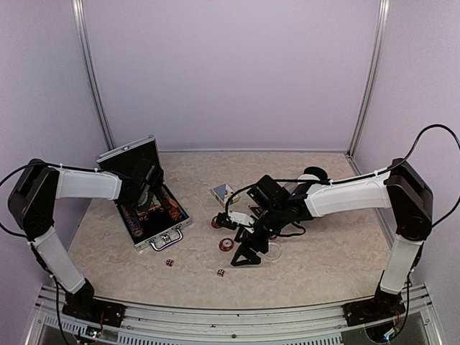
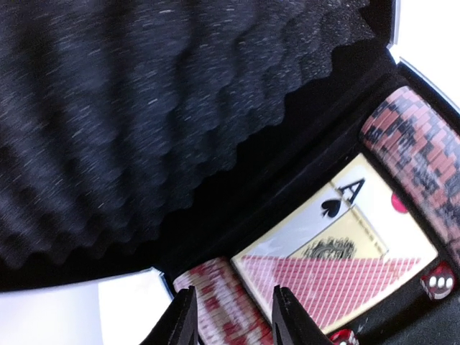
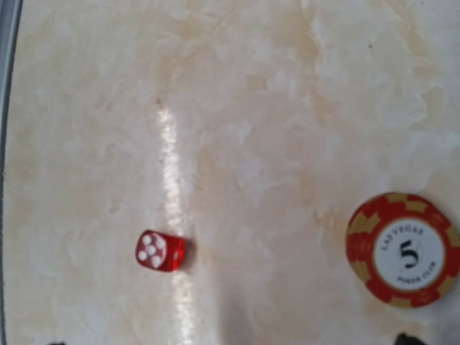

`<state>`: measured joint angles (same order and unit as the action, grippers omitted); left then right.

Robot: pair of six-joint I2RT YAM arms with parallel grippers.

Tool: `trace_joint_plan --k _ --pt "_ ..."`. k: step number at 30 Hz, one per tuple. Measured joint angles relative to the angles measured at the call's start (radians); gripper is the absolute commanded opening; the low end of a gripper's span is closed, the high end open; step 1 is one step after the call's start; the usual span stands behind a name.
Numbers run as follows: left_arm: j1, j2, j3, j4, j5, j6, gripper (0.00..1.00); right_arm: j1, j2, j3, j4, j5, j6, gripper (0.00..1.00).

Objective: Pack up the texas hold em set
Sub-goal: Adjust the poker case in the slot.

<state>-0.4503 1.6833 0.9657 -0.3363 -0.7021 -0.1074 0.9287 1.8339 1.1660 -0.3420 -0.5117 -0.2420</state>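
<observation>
**Inspector:** Status of left gripper (image 1: 149, 185)?

**Technician:** Inside open briefcase (image 1: 147, 241), over chip row (image 2: 219, 298) beside ace-faced card box (image 2: 338, 255). Jaws narrowly parted; nothing seen clamped between fingers (image 2: 181, 322).

**Inspector:** Right gripper (image 1: 248, 251)?

**Technician:** Spread wide, empty, hovering above table (image 1: 323, 262). Below it: one red die (image 3: 159, 250) and one red-and-white chip (image 3: 402, 249), well apart.

**Inspector:** Other loose parts?

**Technician:** Second die (image 1: 169, 262) on table just in front of briefcase. Small card box (image 1: 223, 192) between briefcase and right gripper. Briefcase at table's left, lid raised.
</observation>
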Motion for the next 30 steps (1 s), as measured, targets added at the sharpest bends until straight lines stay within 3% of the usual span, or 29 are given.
trace_joint_plan --k 9,18,23,30 --pt "0.009 0.129 0.037 0.029 -0.002 0.009 0.38 0.0 -0.086 -0.033 0.036 -0.014 0.0 0.99" --pt "0.01 0.135 0.038 0.041 -0.02 0.005 0.45 0.0 -0.123 -0.043 0.065 -0.026 0.0 0.99" --pt "-0.003 0.103 0.03 0.037 -0.006 0.002 0.57 0.0 -0.127 -0.053 0.077 -0.025 0.001 0.99" --pt "-0.082 -0.058 0.004 0.045 0.014 0.0 0.83 -0.003 -0.18 -0.075 0.101 -0.019 0.006 0.99"
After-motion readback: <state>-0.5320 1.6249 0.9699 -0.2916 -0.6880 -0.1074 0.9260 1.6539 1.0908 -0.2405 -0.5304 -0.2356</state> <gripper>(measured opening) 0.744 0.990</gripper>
